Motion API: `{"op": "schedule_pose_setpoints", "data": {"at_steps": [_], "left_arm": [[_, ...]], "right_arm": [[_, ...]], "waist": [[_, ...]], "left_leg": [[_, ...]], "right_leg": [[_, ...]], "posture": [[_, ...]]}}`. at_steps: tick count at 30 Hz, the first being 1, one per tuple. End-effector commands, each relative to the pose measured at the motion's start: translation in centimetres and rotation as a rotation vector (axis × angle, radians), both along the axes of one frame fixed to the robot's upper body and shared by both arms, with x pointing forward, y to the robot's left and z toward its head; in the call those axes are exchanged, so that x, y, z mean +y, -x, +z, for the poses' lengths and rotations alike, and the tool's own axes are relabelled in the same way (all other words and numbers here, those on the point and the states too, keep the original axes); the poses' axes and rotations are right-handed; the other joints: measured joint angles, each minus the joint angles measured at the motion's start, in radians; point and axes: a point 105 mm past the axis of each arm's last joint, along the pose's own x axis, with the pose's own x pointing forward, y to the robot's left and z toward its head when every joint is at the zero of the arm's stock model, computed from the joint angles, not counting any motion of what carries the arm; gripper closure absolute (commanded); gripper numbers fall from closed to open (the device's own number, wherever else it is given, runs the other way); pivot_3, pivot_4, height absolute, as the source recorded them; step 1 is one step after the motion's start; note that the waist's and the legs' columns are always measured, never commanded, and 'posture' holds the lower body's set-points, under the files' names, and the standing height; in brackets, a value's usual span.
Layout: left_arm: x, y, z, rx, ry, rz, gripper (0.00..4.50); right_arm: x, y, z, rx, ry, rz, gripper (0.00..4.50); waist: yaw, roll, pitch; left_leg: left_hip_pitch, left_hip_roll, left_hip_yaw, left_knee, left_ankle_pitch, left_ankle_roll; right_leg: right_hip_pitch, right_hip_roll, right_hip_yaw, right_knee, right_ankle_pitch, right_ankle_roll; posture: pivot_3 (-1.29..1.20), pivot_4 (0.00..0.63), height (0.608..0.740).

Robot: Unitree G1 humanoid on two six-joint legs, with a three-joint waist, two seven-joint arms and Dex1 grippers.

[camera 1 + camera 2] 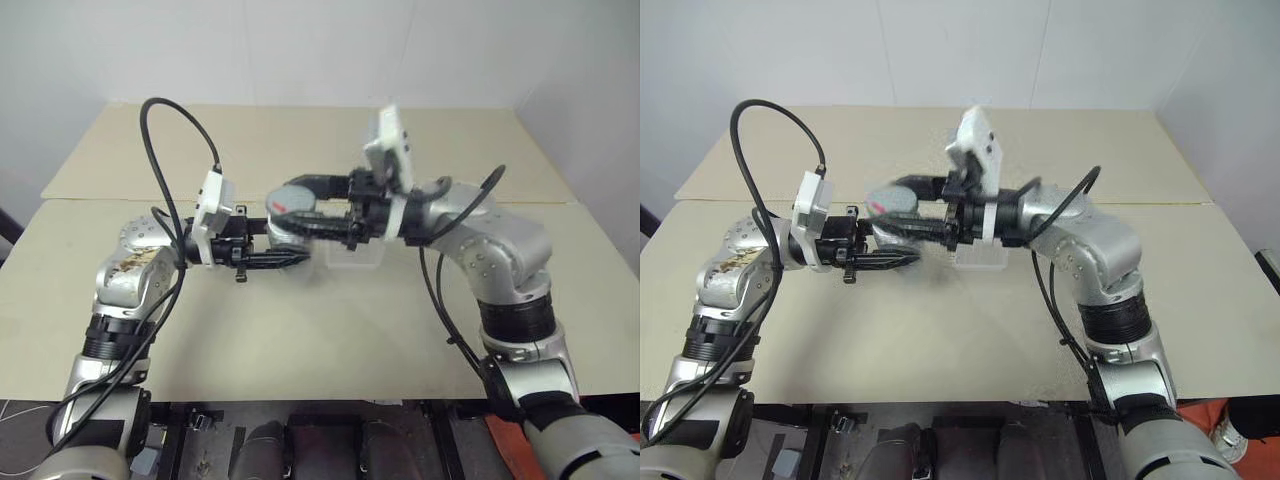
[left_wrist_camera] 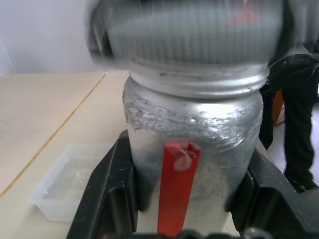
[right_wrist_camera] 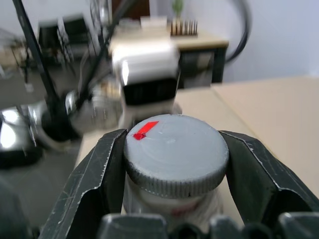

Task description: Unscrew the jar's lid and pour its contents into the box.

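From the head camera I see my left gripper (image 1: 285,258) reaching in from the left and clamped on the small shiny silver metal jar (image 1: 283,232), which is held up off the beige tabletop (image 1: 300,320), over its middle and nearer the far edge than the near one. My right gripper (image 1: 312,205) comes in from the right, level, its black fingers closed around the flat round grey ribbed lid (image 1: 294,195) with the small red mark, which sits on top of the jar. Just below and behind that gripper, resting on the tabletop, is the shallow square box of clear whitish plastic (image 1: 357,258).

In my left wrist camera, the jar (image 2: 192,144) stands upright between both black fingers (image 2: 107,194), its red stripe facing the lens; the lid (image 2: 189,37) is blurred above the threaded neck. The clear box (image 2: 65,181) lies on the tabletop beside the jar, apart from it.

In my right wrist camera, the two fingers (image 3: 97,172) press the lid (image 3: 175,154) on opposite sides of its ribbed rim. I cannot make out the jar's contents.
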Motion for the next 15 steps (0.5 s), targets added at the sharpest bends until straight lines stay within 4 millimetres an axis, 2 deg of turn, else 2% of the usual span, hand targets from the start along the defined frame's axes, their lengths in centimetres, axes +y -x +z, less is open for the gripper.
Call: {"op": "schedule_pose_setpoints", "data": {"at_steps": [1, 4, 7, 10, 13, 15], "left_arm": [[0.0, 0.4, 0.7, -0.04, -0.003, -0.005, 2.59], [0.2, 0.2, 0.7, -0.038, 0.0, 0.015, 2.59], [0.6, -0.1, 0.8, -0.041, 0.009, 0.05, 2.59], [1.1, -0.3, 0.9, -0.042, 0.017, 0.088, 2.59], [1.5, -0.4, 0.9, -0.044, 0.023, 0.122, 2.59], [1.8, -0.7, 0.9, -0.041, 0.022, 0.15, 2.59]], "right_arm": [[-1.5, 0.2, 2.7, -0.046, -0.081, -0.033, 1.75], [-3.6, -1.6, 2.1, -0.077, -0.058, -0.204, 1.75], [-6.6, -3.7, 0.6, -0.067, -0.035, -0.421, 1.75], [-10.7, -5.6, -2.4, -0.07, 0.024, -0.683, 1.75], [-13.9, -6.3, -6.1, -0.036, 0.12, -0.863, 1.75], [-15.6, -6.4, -9.7, 0.026, 0.205, -0.943, 1.75]], "waist": [[0.001, 0.0, 0.0], [0.002, 0.0, 0.0], [0.004, 0.0, 0.0], [0.004, 0.0, 0.0], [0.001, 0.0, 0.0], [0.001, 0.0, 0.0]], "left_leg": [[0.0, 0.0, 0.0, 0.0, 0.0, 0.0], [0.0, 0.0, 0.0, 0.0, 0.0, 0.0], [0.0, 0.0, 0.0, 0.0, 0.0, 0.0], [0.0, 0.0, 0.0, -0.001, 0.0, 0.0], [0.0, -0.001, 0.001, -0.001, 0.0, 0.0], [0.0, -0.001, 0.001, -0.001, 0.0, 0.0]], "right_leg": [[0.0, 0.0, 0.0, 0.0, 0.0, 0.0], [0.001, 0.0, 0.0, -0.001, 0.0, 0.0], [0.001, 0.0, 0.0, -0.001, 0.0, 0.0], [0.0, 0.0, 0.0, -0.001, 0.0, 0.0], [0.0, 0.0, 0.001, -0.001, 0.0, 0.0], [-0.001, 0.0, 0.001, -0.002, 0.0, 0.0]], "posture": [[0.0, 0.15, 0.74], [0.0, 0.15, 0.74], [0.0, 0.15, 0.74], [0.0, 0.15, 0.74], [0.0, 0.15, 0.74], [0.0, 0.15, 0.74]]}}
